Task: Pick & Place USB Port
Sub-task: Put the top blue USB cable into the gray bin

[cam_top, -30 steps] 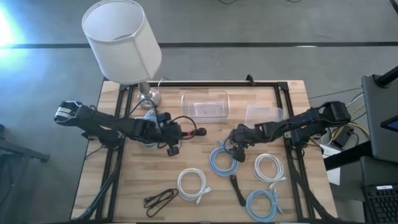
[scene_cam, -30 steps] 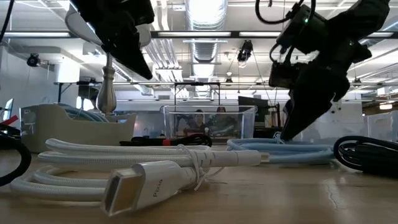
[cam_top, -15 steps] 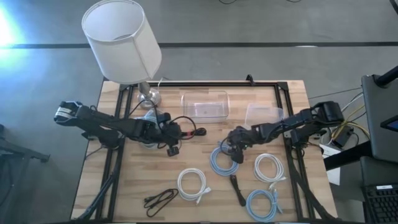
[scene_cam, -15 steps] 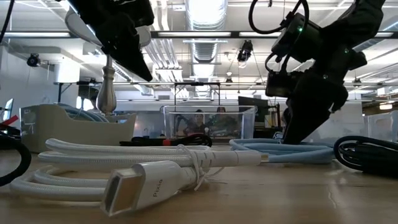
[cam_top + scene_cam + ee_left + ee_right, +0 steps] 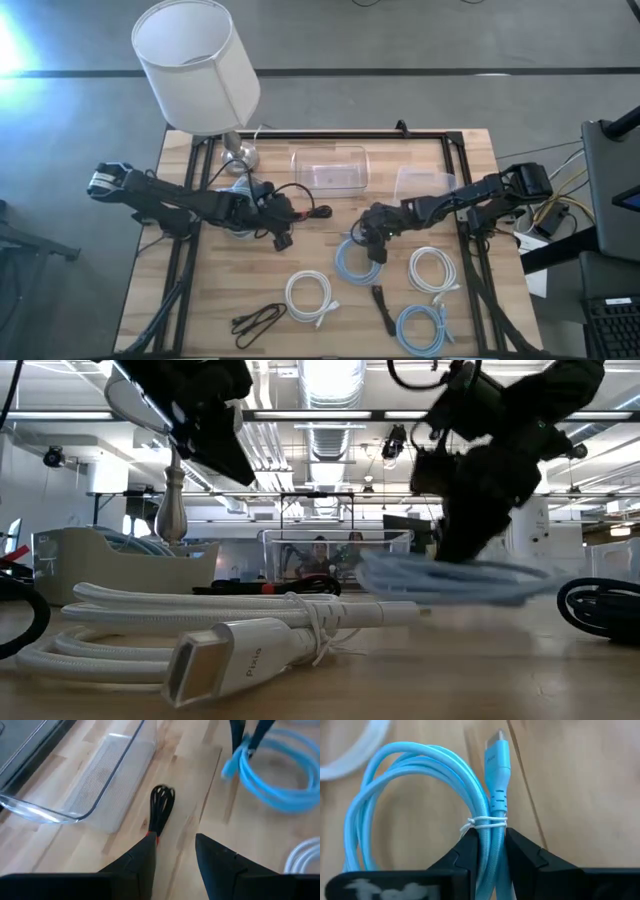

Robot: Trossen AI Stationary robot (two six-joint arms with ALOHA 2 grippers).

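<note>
High view: right gripper near table centre, at the upper edge of a coiled blue cable; left gripper beside a black cable, below and left of the clear bin; lamp at the rear left; white coils and a second blue coil lie nearer the front. Right wrist view alone settles the grip: the jaws are clenched on the blue cable at its white tie, connector pointing away; the high view cannot resolve this. Low view alone shows height: the blue cable hangs clear of the table, tilted and blurred. Left wrist view: left fingers released, apart, nothing between them; black cable ahead, beside the bin.
</note>
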